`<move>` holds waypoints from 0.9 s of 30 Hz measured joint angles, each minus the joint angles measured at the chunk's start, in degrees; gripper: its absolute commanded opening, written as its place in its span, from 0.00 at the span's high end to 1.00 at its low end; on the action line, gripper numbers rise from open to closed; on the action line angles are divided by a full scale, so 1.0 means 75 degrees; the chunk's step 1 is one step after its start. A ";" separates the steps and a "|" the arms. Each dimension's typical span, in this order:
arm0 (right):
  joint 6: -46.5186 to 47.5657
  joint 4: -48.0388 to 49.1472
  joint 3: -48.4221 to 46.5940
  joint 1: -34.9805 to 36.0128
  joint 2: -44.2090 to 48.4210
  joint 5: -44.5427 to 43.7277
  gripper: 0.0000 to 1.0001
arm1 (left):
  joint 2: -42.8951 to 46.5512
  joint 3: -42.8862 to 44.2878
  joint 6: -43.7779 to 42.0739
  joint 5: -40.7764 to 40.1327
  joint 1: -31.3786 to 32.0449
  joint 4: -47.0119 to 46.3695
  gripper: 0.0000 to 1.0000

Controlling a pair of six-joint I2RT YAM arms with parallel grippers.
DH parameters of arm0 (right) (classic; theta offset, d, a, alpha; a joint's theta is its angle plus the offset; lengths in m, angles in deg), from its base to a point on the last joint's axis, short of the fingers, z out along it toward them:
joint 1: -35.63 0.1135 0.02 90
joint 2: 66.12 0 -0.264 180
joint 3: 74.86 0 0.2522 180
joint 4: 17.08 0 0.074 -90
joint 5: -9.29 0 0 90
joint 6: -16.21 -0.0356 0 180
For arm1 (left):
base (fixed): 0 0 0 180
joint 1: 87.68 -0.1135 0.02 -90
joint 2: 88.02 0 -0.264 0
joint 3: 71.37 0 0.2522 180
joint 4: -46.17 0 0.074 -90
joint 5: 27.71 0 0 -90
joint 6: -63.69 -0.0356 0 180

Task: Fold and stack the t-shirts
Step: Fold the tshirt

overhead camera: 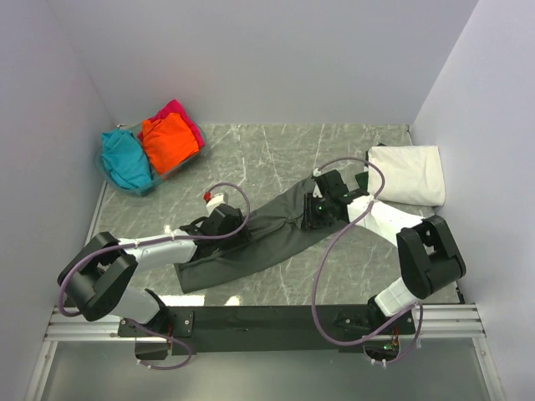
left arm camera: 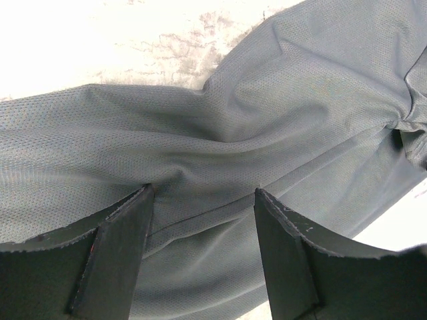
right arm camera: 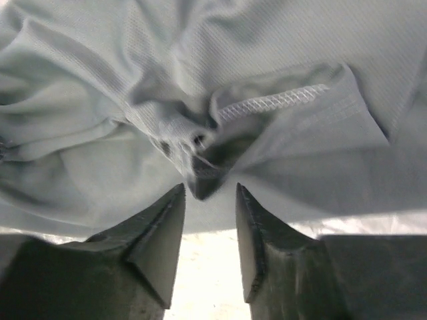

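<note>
The dark grey shirt (overhead camera: pixel 251 242) lies in a long, rumpled band across the middle of the tabletop (overhead camera: pixel 276 146), running from near the left near corner up toward the right edge. It is not flat and not folded, so I judge this to be the spreading step, with both of my pincers over the middle of the band.

My left pincer (left arm camera: pixel 203 200) stands wide open, its fingertips (left arm camera: pixel 137 207) down against the cloth with a smooth stretch of fabric between them. It grips nothing. I think it sits there to take a broad bite of the body.

My right pincer (right arm camera: pixel 208 193) is only narrowly parted. A bunched fold with a stitched hem hangs just at the tips, and bright tabletop shows through the gap, so by my reading the cloth is not clamped. The narrow opening suits a thin hem edge.

The white shirt (overhead camera: pixel 407 174) rests folded in the far right corner, likely the base of the stack, well apart from the grey one. In the far left corner a basket (overhead camera: pixel 149 190) holds the teal shirt (overhead camera: pixel 125 159), the orange shirt (overhead camera: pixel 167 142) and the magenta shirt (overhead camera: pixel 180 110), bundled and unfolded, so most of the task remains.
</note>
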 measured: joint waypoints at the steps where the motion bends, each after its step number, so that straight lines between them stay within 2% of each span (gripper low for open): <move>1: -0.0038 -0.0070 0.0035 0.0000 0.0079 -0.0076 0.52 | 0.0009 -0.0009 0.0000 -0.0003 -0.0003 -0.0006 0.31; 9: -0.0154 -0.0119 -0.0163 -0.0460 0.0504 -0.0446 0.50 | 0.0114 -0.0006 -0.0157 -0.0111 -0.0029 0.0189 0.32; 16: -0.0134 -0.0076 -0.0799 -0.0877 -0.0388 -0.0603 0.50 | 0.0128 0.0959 -0.0656 -0.0335 -0.0029 0.0734 0.32; 23: -0.0047 -0.0102 -0.1154 -0.0918 -0.1201 -0.0705 0.50 | -0.0210 0.1926 -0.0953 -0.0309 -0.0026 0.0612 0.33; 26: -0.0003 -0.0143 -0.1244 -0.0924 -0.1282 -0.0807 0.53 | -0.0548 0.2066 -0.0973 -0.0213 -0.0023 0.0507 0.33; 27: 0.0006 -0.0152 -0.1285 -0.0927 -0.1288 -0.0845 0.59 | -0.0667 0.2107 -0.0973 -0.0181 -0.0020 0.0490 0.33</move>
